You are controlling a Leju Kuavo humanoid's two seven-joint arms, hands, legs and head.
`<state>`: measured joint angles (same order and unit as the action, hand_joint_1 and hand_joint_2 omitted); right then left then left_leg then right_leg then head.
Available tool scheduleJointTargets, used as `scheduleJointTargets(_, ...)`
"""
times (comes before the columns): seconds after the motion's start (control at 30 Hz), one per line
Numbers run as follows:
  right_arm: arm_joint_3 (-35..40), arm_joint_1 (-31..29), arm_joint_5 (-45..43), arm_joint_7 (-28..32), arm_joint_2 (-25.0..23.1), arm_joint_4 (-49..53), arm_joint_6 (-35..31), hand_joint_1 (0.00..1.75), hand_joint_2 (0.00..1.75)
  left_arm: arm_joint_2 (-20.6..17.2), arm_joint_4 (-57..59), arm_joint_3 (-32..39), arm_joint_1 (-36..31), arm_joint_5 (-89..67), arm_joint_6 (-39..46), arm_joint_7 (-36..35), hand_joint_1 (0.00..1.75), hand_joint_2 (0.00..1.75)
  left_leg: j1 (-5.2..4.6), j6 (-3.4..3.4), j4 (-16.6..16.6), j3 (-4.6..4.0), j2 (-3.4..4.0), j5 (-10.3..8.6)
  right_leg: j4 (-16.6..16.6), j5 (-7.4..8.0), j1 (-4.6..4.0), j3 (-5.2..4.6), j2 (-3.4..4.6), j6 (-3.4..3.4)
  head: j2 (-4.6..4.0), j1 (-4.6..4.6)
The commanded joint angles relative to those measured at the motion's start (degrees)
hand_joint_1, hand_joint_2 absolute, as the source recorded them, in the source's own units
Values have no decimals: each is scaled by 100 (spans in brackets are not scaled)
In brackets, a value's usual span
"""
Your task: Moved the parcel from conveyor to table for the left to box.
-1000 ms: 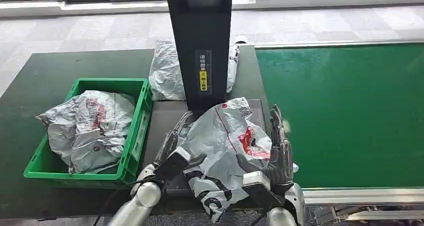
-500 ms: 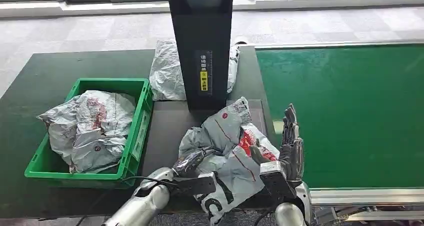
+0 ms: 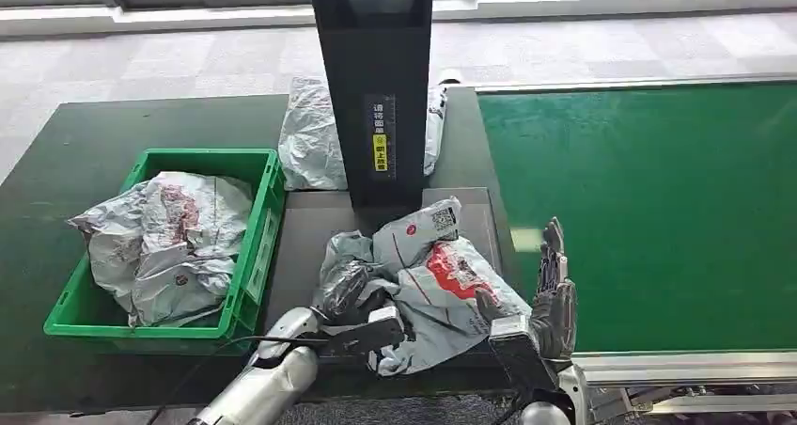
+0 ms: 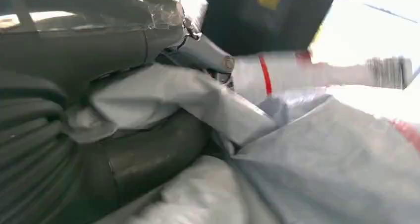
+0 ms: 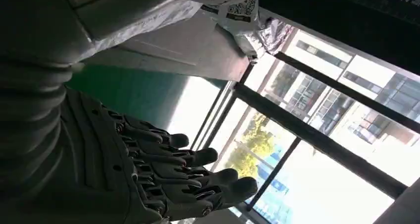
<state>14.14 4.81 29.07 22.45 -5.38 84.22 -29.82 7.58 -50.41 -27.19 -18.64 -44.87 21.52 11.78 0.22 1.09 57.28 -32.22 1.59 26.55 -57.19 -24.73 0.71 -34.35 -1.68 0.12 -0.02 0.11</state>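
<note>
Parcel (image 3: 428, 275) in left hand (image 3: 346, 289), beside right hand (image 3: 550, 298)

Left arm (image 3: 268, 378): rounded silver shell, smooth and glossy, with a thin black cable running along it. Left hand (image 3: 350, 293): dark grey, with a flat black bracket behind it at the wrist. Right hand (image 3: 553, 298): black segmented fingers (image 5: 198, 157) with small screws along the backs; grey ribbed cover (image 5: 29, 105) at the wrist; pale block beneath, possibly the camera housing.
</note>
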Motion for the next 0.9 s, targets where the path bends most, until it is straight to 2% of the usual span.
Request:
scheduleJointTargets(0.03, -196, 78, -40, -82, -210, 41, -189, 0, 175, -300, -2443, 1386, 141, -1016, 1740, -439, 175, 175, 11, 2, 8, -23, -11, -3, -5, 1, -11, -17, 10, -4, 0, 4)
scheduleJointTargets(0.07, -197, 77, -41, -83, -209, 40, -189, 0, 175, -305, -2442, 1392, 162, -1017, 1748, -437, 175, 175, 15, 2, 11, -27, -1, 0, -7, 3, -15, -25, 25, -6, 2, 4)
scheduleJointTargets(0.1, -169, 61, -86, -90, -191, 7, -182, 0, 175, -13, -2908, 2028, 298, -1800, 1848, -193, 175, 175, 17, 1, 5, -19, 2, 3, -2, 3, -16, -18, 37, -8, 2, 2)
scheduleJointTargets(0.13, -162, 56, -129, -85, -189, -9, -161, 0, 175, 158, -3158, 2367, 365, -2095, 1848, -1, 175, 175, 13, 2, 1, -13, 6, 1, -3, 3, -11, -14, 30, -6, 2, 2)
scheduleJointTargets(0.17, -127, 22, -153, -64, -174, -91, -162, 0, 175, 575, -3816, 3219, 471, -2813, 1848, 536, 175, 175, 13, 2, -2, -11, 2, 0, -1, 3, -11, -11, 30, -6, 2, 2)
scheduleJointTargets(0.23, -106, -13, -192, -30, -178, -153, -169, 0, 175, 749, -4500, 3855, 494, -3237, 1848, 803, 175, 175, 16, 0, 15, -30, 8, 5, -11, 2, -14, -30, 33, -4, 2, 2)
scheduleJointTargets(0.33, -86, 2, -237, -3, -156, -151, -196, 0, 175, 885, -5011, 4377, 536, -3278, 1848, 1106, 175, 175, 16, -1, 13, -33, 10, 5, -7, 3, -15, -29, 36, -3, 2, 4)
scheduleJointTargets(0.43, -74, 59, -337, 43, -118, -101, -201, 0, 175, 1216, -5304, 5288, 521, -3202, 1848, 1689, 175, 175, 16, 1, 1, -15, 31, 8, -1, 4, -8, -24, 59, -6, 2, 2)
scheduleJointTargets(0.5, -82, 65, -360, 69, -134, -98, -212, 0, 175, 1189, -5157, 5452, 578, -3501, 1848, 1457, 175, 175, 18, 1, 2, -19, 18, 8, 1, 2, -11, -21, 43, -6, 0, 2)
scheduleJointTargets(0.53, -76, 60, -327, 28, -130, -73, -182, 0, 175, 933, -5031, 5306, 757, -3765, 1848, 819, 175, 175, 16, 1, -6, -9, 17, 7, 7, 2, -10, -13, 49, -6, 2, 2)
scheduleJointTargets(0.57, 112, -186, -305, -184, -90, -256, -346, 0, 175, 693, -4848, 5093, 858, -3927, 1848, 335, 175, 175, 18, -1, -9, -6, 7, 6, 13, 2, -13, -6, 43, -5, 0, 2)
scheduleJointTargets(0.6, 34, 41, -313, -118, -51, -34, -283, 0, 175, 657, -4799, 5082, 938, -3772, 1848, 212, 175, 175, 8, 0, -14, -1, 18, 4, 9, 0, -4, -9, 42, -4, 2, 2)
scheduleJointTargets(0.63, -12, 65, -297, -114, -76, 10, -220, 0, 175, 553, -4560, 5033, 1036, -4140, 1848, -228, 175, 175, 9, 0, -16, -1, 17, 4, 11, 1, -4, -7, 45, -4, 2, 2)
scheduleJointTargets(0.77, -12, 65, -297, -114, -76, 10, -220, 0, 175, 553, -4560, 5033, 1036, -4140, 1848, -228, 175, 175, 9, 3, -12, -7, 2, 3, 8, -3, -7, -10, 27, -3, 2, 2)
scheduleJointTargets(0.8, -36, 88, -289, -101, -78, 36, -212, 0, 175, 486, -4430, 4983, 1161, -4067, 1848, -417, 175, 175, 12, 2, -12, -7, -3, 3, 11, -2, -9, -7, 28, -3, 0, 2)
scheduleJointTargets(0.9, -117, -11, -204, -177, -96, 8, -73, 0, 175, 11, -2968, 4733, 961, -4364, 1693, -1445, 175, 175, 8, 2, -24, 2, -8, -3, 19, -1, -5, 2, 24, -3, 2, 2)
